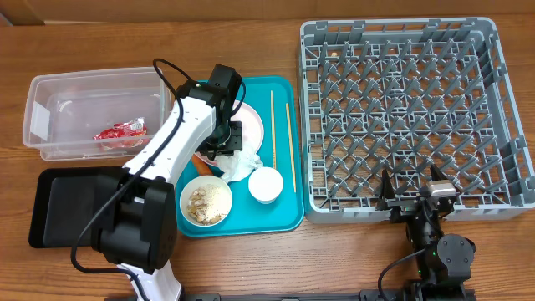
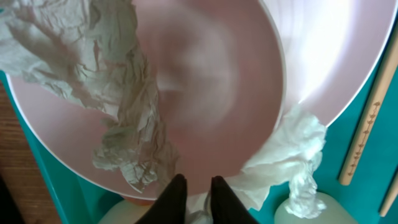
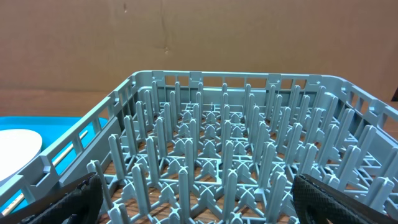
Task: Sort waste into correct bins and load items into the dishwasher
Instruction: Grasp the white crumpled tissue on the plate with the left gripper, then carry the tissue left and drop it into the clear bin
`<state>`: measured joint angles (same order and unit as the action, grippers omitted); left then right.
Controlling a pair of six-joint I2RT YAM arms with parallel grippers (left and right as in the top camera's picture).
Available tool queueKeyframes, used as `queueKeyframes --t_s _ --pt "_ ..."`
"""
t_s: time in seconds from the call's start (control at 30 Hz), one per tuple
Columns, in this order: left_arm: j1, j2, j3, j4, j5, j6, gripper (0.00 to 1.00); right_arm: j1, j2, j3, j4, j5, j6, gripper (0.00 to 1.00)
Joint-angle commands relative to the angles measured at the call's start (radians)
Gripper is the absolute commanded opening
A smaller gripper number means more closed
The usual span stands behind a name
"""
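The pale pink plate (image 1: 253,124) lies on the teal tray (image 1: 284,219), partly under my left arm. The crumpled white napkin (image 1: 242,164) lies at its near edge. My left gripper (image 1: 224,147) is down on it, and in the left wrist view the fingers (image 2: 194,193) are closed on a fold of napkin (image 2: 292,149) over the plate (image 2: 217,81). An orange carrot (image 1: 203,165) shows beside the arm. A bowl of rice and peanut scraps (image 1: 206,201) and the white cup (image 1: 265,185) stand near. The red-and-silver wrapper (image 1: 119,132) lies in the clear tub (image 1: 92,84). My right gripper (image 1: 414,197) is open at the grey rack's (image 1: 414,113) near wall.
The black tray (image 1: 58,209) sits front left, partly under the left arm's base. Two chopsticks (image 1: 289,142) lie along the teal tray's right side, both showing in the left wrist view (image 2: 367,130). The right wrist view shows rack pegs (image 3: 217,124) between its fingers (image 3: 208,205).
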<state>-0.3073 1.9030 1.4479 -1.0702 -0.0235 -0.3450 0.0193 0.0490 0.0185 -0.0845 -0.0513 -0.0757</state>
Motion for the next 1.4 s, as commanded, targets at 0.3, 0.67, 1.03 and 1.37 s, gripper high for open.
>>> queueKeyframes --t_s 0.3,0.67,1.03,1.37 --pt "0.000 0.006 0.222 -0.129 0.043 0.028 0.04 -0.005 -0.004 -0.011 0.004 0.002 -0.011 1.00" --pt "0.122 0.006 0.583 -0.260 0.042 0.031 0.04 -0.005 -0.004 -0.011 0.004 0.002 -0.011 1.00" --pt "0.521 0.006 0.642 -0.256 0.041 -0.029 0.04 0.000 -0.004 -0.011 0.004 0.002 -0.011 1.00" --pt "0.755 0.006 0.502 -0.122 0.030 -0.029 0.04 0.000 -0.004 -0.011 0.004 0.002 -0.011 1.00"
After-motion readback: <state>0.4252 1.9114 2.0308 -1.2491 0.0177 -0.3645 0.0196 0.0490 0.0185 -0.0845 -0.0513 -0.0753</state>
